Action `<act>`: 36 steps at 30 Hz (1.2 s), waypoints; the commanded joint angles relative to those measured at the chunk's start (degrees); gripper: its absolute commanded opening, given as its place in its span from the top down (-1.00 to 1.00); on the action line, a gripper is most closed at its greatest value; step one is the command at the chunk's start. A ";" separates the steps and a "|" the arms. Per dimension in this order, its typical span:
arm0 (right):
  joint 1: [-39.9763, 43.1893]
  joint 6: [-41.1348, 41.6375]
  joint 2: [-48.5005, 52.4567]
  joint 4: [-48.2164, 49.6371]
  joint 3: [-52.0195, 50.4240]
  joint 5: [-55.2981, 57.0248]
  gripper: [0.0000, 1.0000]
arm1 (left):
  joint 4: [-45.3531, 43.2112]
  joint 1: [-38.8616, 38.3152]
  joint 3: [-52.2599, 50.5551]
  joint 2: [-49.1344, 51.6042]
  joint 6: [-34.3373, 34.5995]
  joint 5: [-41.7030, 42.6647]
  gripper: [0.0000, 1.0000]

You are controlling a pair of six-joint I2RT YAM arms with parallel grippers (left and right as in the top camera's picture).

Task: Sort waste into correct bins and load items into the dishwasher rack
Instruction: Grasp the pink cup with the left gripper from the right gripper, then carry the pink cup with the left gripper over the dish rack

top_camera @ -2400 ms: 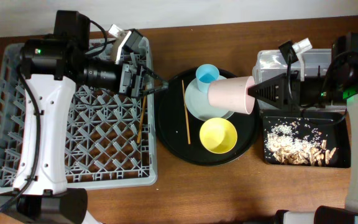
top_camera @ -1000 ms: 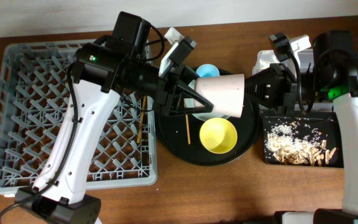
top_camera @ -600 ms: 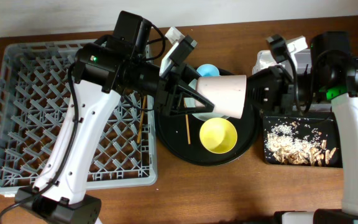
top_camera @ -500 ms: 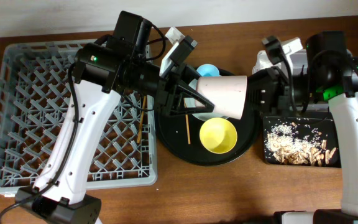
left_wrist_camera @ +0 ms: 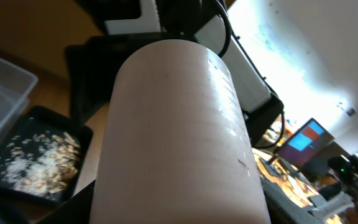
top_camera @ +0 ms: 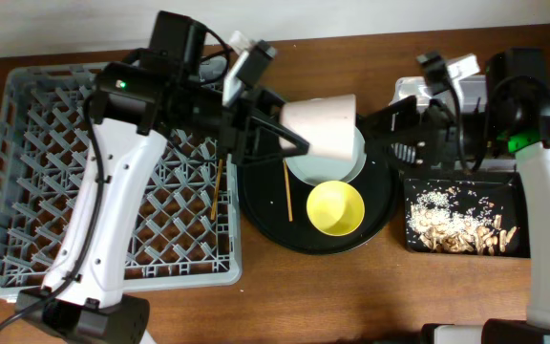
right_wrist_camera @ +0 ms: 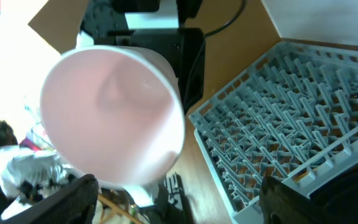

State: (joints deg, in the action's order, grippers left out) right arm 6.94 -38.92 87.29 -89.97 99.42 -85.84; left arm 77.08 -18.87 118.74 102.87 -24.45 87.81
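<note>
Rack [top_camera: 27, 143] far L, one chopstick [top_camera: 218, 186] lying in it. L gripper [top_camera: 292, 126] clamped on pink cup [top_camera: 323, 122] – cup on its side, over round black tray [top_camera: 265, 220]. R gripper [top_camera: 382, 134] – fingers spread wide, empty, just R of cup.

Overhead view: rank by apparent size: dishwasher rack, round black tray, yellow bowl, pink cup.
1. dishwasher rack
2. round black tray
3. pink cup and yellow bowl: about alike; the cup is held up nearer the camera, so unranked.

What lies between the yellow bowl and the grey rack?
One wooden chopstick, lying on the round black tray; the overhead view shows it.
</note>
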 commanded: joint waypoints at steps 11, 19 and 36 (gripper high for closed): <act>4.35 5.92 0.28 -0.70 0.17 21.88 -0.77 | -0.04 12.24 0.04 0.50 21.38 -46.75 0.60; 4.35 14.40 0.31 -0.68 0.13 41.55 -0.97 | 3.61 13.31 0.02 0.52 38.64 -91.25 0.60; 4.35 14.34 0.31 0.42 0.13 54.18 -0.97 | 6.12 13.33 0.02 14.16 39.17 -97.11 0.60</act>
State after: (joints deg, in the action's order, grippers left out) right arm 11.11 -24.62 87.33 -89.73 99.42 -36.38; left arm 82.61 -5.65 118.72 114.24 14.00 -7.84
